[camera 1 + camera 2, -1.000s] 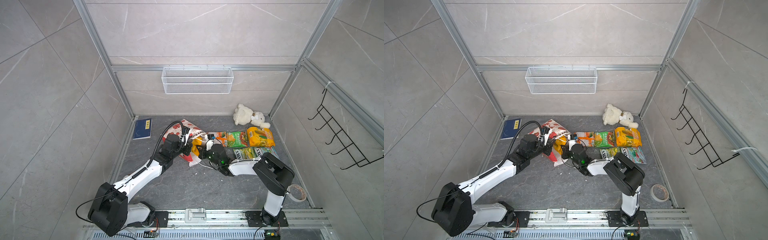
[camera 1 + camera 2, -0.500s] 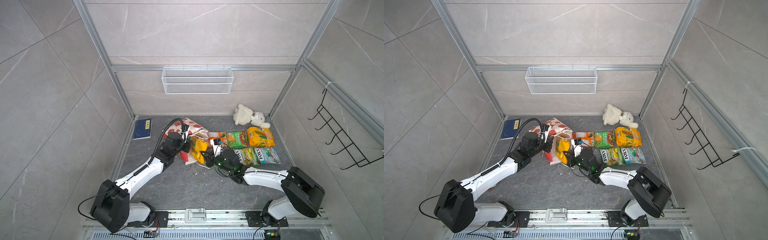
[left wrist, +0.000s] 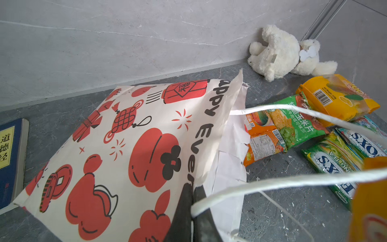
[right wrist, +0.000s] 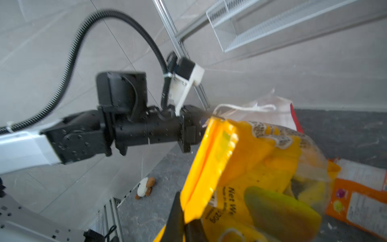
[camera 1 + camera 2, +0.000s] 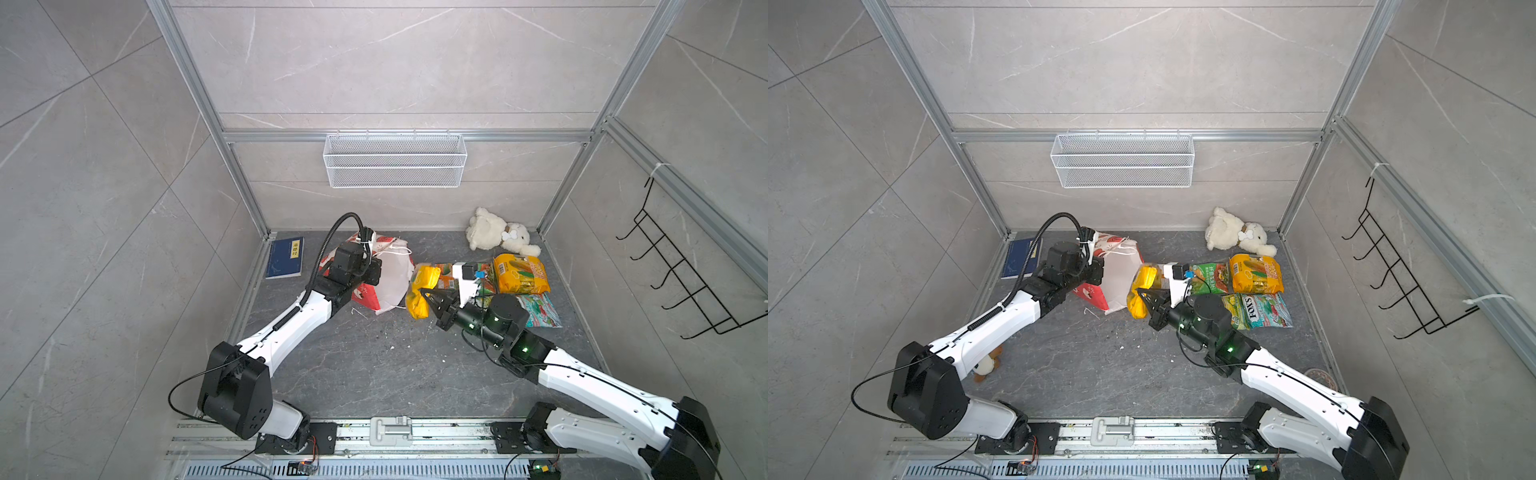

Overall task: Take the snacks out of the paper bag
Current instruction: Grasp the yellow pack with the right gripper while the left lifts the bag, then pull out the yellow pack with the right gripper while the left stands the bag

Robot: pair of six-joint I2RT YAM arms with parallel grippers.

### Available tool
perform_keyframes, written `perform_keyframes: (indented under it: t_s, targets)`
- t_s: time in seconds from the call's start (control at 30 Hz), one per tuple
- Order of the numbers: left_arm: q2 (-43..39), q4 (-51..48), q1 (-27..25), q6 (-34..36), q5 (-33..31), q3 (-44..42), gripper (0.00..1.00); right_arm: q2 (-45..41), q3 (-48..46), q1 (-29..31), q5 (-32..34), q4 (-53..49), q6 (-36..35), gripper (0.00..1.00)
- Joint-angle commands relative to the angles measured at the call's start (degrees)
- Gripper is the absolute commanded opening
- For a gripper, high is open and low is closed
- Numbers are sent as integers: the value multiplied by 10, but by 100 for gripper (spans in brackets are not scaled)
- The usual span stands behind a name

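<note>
- Toward the back of the bench (image 5: 374,374), left of its middle, the paper bag (image 5: 390,278) lay on its side with its mouth turned to the right edge. The left fingers (image 3: 183,211) were pressed together on its rim, beside a cord handle (image 3: 272,184).
- Just at that mouth, the right fingers (image 4: 174,222) pinched the flat sealed edge of a yellow packet (image 5: 422,291). I could not tell whether it was wholly free of the bag.
- Five other packets (image 5: 519,274) lay near the back right corner, touching or overlapping.
- The held packet looked light, crinkly and slippery, with loose contents, so the seal seemed the firmest place to hold it.
- The bag's paper was thin and ragged at the rim, and a hard tug would likely tear it further.
- The plush toy (image 5: 494,232) filled the back right corner.
- The blue book (image 5: 286,257) sat by the left edge, well apart.
- The front half of the bench offered the most open room for moving.
</note>
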Motion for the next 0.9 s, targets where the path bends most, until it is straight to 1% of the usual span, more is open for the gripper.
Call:
perform_keyframes:
  t_s: [0.0,0.07,0.13,0.2,0.3,0.37,0.43,0.5,0.63,0.73,0.87]
  targets:
    - [-4,-55,15,-47,38,55,0,-51,66,-1,44,-28,-26,0]
    - [-8,-102,20,-68,50,95,0,-75,84,-2,93,-68,-27,0]
    - [-13,-161,32,-96,68,143,0,-106,86,-3,143,-87,-33,0]
    - [-16,-210,55,-125,110,185,0,-129,101,-4,199,-127,-45,0]
    - [-9,-267,101,-180,178,240,0,-129,153,-9,268,-220,-52,0]
    - [-5,-277,122,-191,199,254,0,-116,180,-14,289,-265,-53,0]
    - [4,-289,144,-188,199,258,0,-111,181,-23,291,-281,-40,0]
    - [11,-278,170,-188,204,238,0,-114,169,-30,280,-276,-26,0]
    - [43,-245,224,-201,246,193,0,-93,173,-38,245,-294,-10,0]
    - [63,-242,232,-190,245,188,0,-51,184,-42,194,-305,-6,0]
    - [57,-237,240,-178,216,173,0,12,208,-44,143,-330,4,0]
